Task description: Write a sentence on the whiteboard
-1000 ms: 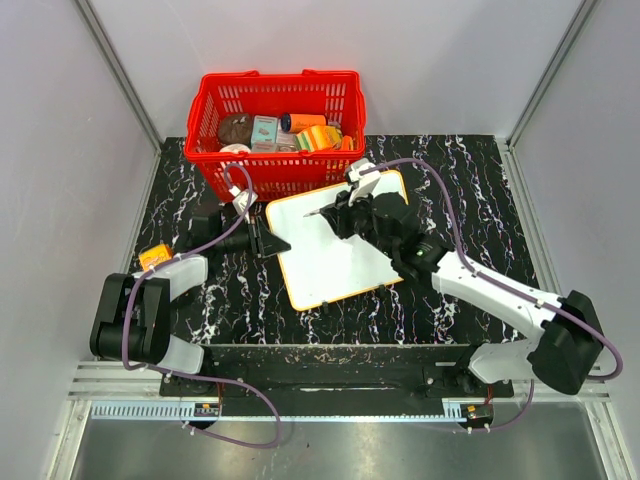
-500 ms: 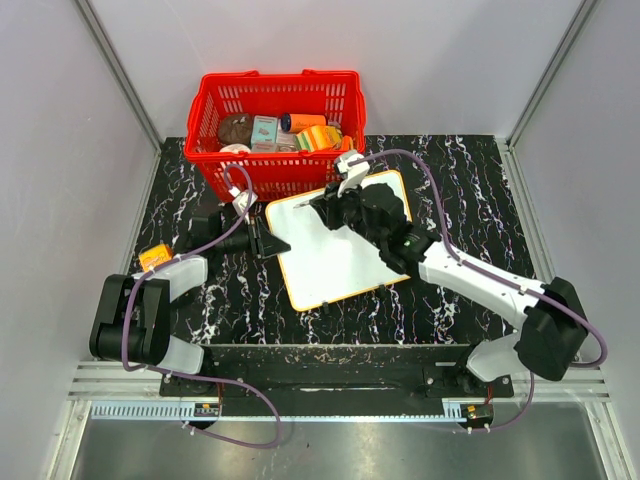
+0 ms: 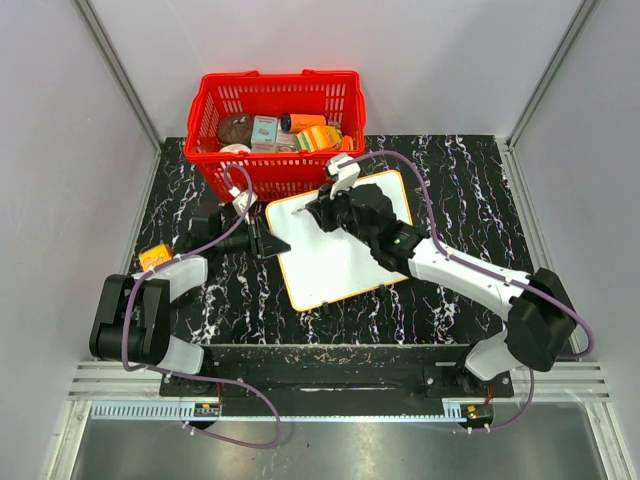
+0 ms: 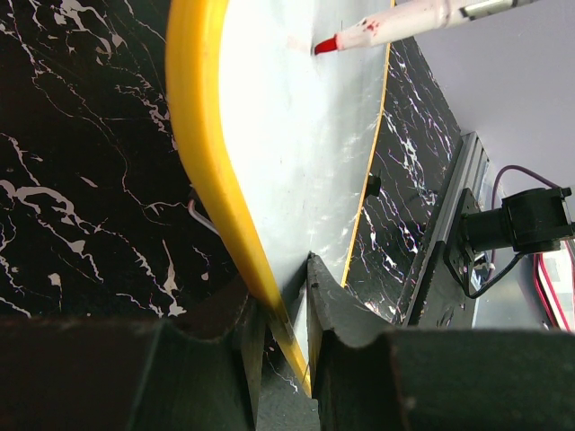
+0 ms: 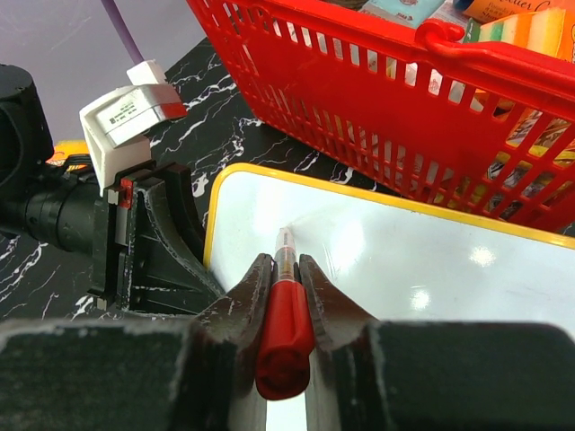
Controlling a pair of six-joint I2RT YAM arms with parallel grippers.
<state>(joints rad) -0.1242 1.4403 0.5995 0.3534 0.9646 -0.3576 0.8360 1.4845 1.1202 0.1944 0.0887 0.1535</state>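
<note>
The whiteboard [image 3: 335, 262] is held at a slant above the black marbled table, white with an orange-yellow rim. No red lettering shows on it. My left gripper [image 3: 272, 243] is shut on the board's left edge; in the left wrist view the jaws [image 4: 283, 305] pinch the rim of the board [image 4: 296, 162]. My right gripper [image 3: 315, 210] is shut on a red marker [image 5: 286, 314], cap end towards the camera. The marker's tip [image 4: 328, 43] is at the board's far-left corner. I cannot tell whether it touches the board [image 5: 404, 260].
A red basket [image 3: 275, 125] with several items stands right behind the board and close to the right gripper; it also shows in the right wrist view [image 5: 404, 81]. A small orange object [image 3: 153, 257] lies at the left by the left arm.
My right gripper has moved left along the board's far edge with the marker, to the far-left corner. The left gripper and the board have not moved.
</note>
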